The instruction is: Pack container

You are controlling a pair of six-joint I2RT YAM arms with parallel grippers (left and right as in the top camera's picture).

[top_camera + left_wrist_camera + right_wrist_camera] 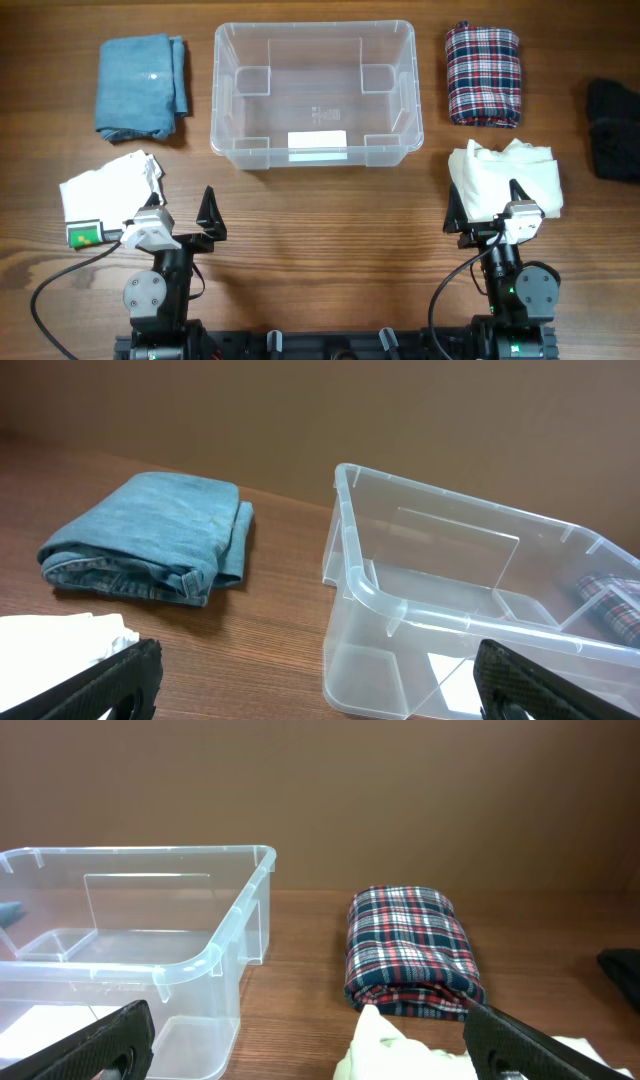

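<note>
The clear plastic container (315, 40) stands empty at the table's top centre, white label on its near wall; it shows in the left wrist view (370, 595) and right wrist view (215, 955). Folded blue jeans (140, 86) lie left of it, also in the left wrist view (150, 535). A folded plaid cloth (482, 74) lies right of it, also in the right wrist view (408, 950). A white cloth (105, 190) lies by my left gripper (185, 218). A cream cloth (505, 175) lies under my right gripper (490, 208). Both grippers are open and empty, near the front edge.
A black cloth (615, 128) lies at the far right edge, and shows in the right wrist view (622, 970). A small green-and-white tag (85, 236) sits on the white cloth's near corner. Cables loop from both grippers back beside the arms.
</note>
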